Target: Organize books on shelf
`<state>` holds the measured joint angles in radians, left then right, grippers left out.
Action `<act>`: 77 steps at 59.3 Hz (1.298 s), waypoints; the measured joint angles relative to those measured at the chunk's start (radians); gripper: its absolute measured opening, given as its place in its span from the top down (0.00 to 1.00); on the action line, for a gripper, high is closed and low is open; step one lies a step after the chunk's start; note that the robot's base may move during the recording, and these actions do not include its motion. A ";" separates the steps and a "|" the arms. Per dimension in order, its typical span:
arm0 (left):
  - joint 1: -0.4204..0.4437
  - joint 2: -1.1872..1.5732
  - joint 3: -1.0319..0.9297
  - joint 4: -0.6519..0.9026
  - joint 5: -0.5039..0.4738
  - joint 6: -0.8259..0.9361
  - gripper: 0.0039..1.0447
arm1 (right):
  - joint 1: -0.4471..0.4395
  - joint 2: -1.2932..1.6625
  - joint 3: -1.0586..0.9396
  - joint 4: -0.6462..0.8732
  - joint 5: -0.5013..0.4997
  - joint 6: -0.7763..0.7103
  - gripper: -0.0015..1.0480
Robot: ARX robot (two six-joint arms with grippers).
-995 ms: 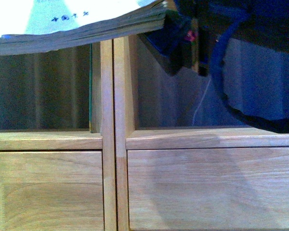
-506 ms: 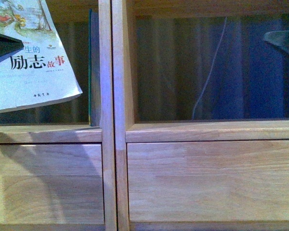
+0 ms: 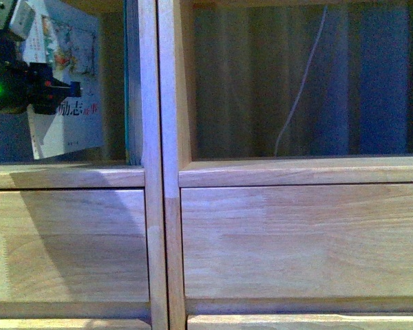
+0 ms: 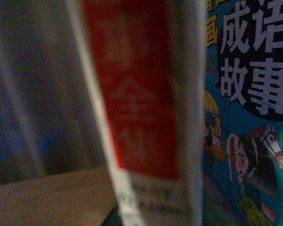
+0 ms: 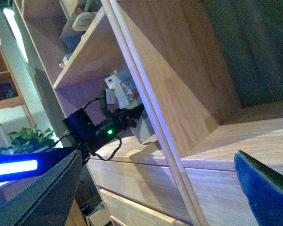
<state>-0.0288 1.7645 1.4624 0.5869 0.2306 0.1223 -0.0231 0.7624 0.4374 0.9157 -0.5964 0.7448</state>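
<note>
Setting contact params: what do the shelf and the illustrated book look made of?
Shelf: light wood, oak-like, matte; grain and joined strips show, solid or veneer unclear. Book: likely paperback, thin printed paper cover with colour illustration; gloss unclear.

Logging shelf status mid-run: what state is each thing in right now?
paperback: nearly upright inside the left cubby, held.
left gripper: shut on the paperback.
green book: standing upright against the left cubby's right wall.
right gripper: open, holding nothing.
drawers: shut.
</note>
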 joint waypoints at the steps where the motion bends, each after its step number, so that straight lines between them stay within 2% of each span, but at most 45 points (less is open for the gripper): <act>1: -0.009 0.010 0.011 0.000 -0.020 0.014 0.94 | 0.000 -0.004 -0.002 -0.002 -0.001 0.000 0.07; 12: -0.092 0.090 0.094 -0.021 -0.211 0.106 0.94 | 0.001 -0.016 -0.003 -0.002 -0.002 -0.001 0.07; 22: -0.131 0.127 0.132 -0.071 -0.302 0.117 0.94 | 0.001 -0.016 -0.003 -0.002 -0.002 -0.001 0.07; 77: -0.207 0.108 0.151 -0.156 -0.394 0.123 0.94 | 0.001 -0.016 -0.003 -0.002 -0.002 -0.001 0.07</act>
<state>-0.2356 1.8729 1.6131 0.4305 -0.1638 0.2455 -0.0223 0.7460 0.4339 0.9134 -0.5987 0.7441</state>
